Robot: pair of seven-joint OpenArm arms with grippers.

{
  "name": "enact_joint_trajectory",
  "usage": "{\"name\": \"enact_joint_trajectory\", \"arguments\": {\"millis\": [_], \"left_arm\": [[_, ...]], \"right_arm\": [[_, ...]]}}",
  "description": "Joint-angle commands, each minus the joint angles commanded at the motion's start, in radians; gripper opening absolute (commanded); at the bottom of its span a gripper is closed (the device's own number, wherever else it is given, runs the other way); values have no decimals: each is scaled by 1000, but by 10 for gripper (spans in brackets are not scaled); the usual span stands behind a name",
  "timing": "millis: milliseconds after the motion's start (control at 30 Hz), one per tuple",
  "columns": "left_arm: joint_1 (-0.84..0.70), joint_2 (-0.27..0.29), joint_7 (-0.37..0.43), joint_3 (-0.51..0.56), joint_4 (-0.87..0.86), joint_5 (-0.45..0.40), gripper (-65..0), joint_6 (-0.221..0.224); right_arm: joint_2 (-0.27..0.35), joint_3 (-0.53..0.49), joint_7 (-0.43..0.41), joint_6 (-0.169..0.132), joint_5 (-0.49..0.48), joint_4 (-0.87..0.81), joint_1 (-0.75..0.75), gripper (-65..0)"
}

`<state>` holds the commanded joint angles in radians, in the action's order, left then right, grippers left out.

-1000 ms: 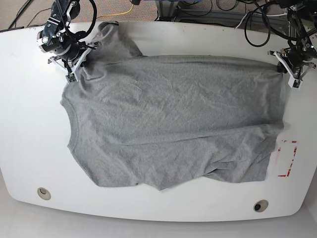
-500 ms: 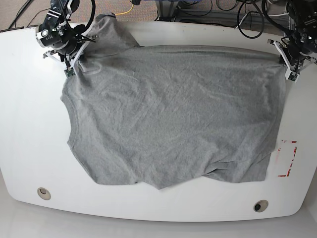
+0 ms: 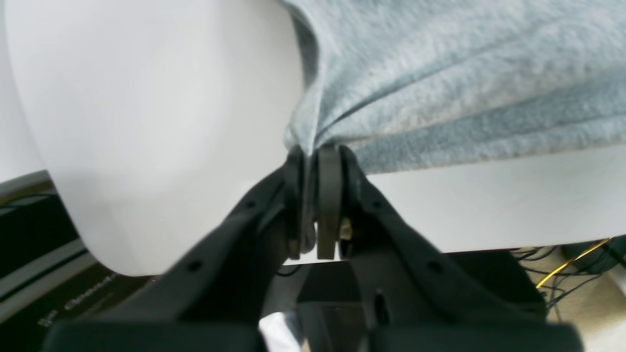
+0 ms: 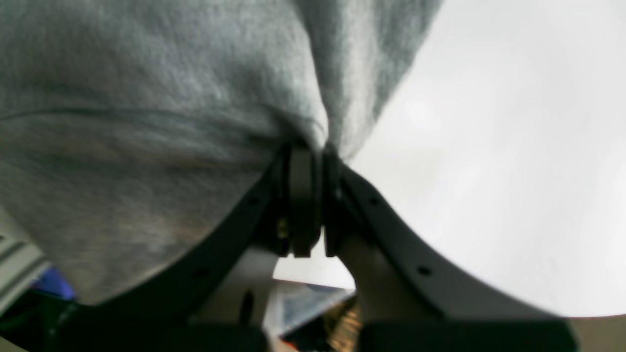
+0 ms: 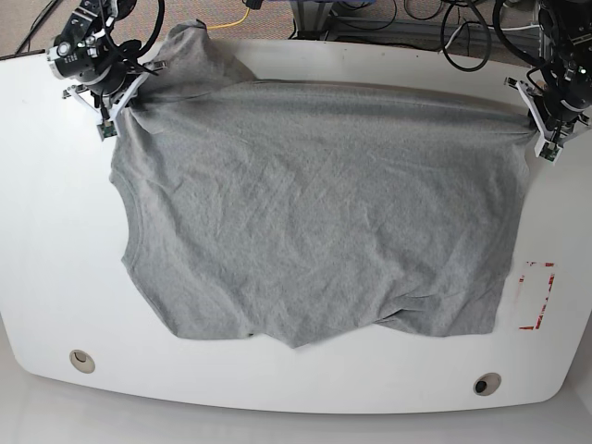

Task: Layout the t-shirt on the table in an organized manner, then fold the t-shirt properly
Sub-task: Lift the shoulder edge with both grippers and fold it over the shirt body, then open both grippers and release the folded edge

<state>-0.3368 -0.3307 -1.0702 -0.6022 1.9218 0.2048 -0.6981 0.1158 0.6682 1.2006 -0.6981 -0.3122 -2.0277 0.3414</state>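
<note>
The grey t-shirt (image 5: 314, 213) lies spread across the white table (image 5: 55, 250), neckline toward the left, hem toward the right, with wrinkles and a folded lower edge. No lettering shows. My right gripper (image 5: 116, 118) at the far left is shut on the shirt's shoulder by the sleeve; in its wrist view the fingertips (image 4: 305, 161) pinch bunched grey cloth (image 4: 146, 98). My left gripper (image 5: 541, 139) at the far right is shut on the top hem corner; its wrist view shows the gripper (image 3: 315, 159) clamping a gathered fold of the t-shirt (image 3: 464, 73).
A red tape rectangle (image 5: 536, 296) marks the table's right side, partly next to the shirt's hem. Two round grommet holes (image 5: 81, 360) (image 5: 487, 383) sit near the front edge. Cables and a yellow wire (image 5: 236, 20) hang behind the table's back edge.
Both grippers have pulled apart and toward the back edge, the one on the view's left moving farther left. The shirt's top edge is stretched straighter and the cloth lies flatter.
</note>
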Motion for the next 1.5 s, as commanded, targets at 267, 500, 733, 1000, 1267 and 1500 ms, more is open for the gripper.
{"name": "enact_joint_trajectory", "arguments": {"millis": [267, 500, 733, 1000, 1267, 1500], "left_arm": [[104, 2, 0, 21, -28, -3, -642, 0], [209, 0, 0, 46, -141, -5, -640, 0], [341, -3, 5, 64, -324, -3, -640, 0], [428, -5, 6, 100, -430, -3, -640, 0], [473, -6, 104, 153, -528, -5, -639, 0], [500, -35, 135, 210, -605, -5, -639, 0]], "right_arm": [[5, 0, 0, 0, -25, 3, -81, -650], [3, 0, 0, 0, -20, 54, -180, -650], [6, 0, 0, 0, -18, 137, -270, -650], [34, 0, -6, 0, -18, 267, -365, -650], [52, -2, -8, 0, -17, 345, -423, -650], [52, -3, -32, 0, -17, 345, -428, -606]]}}
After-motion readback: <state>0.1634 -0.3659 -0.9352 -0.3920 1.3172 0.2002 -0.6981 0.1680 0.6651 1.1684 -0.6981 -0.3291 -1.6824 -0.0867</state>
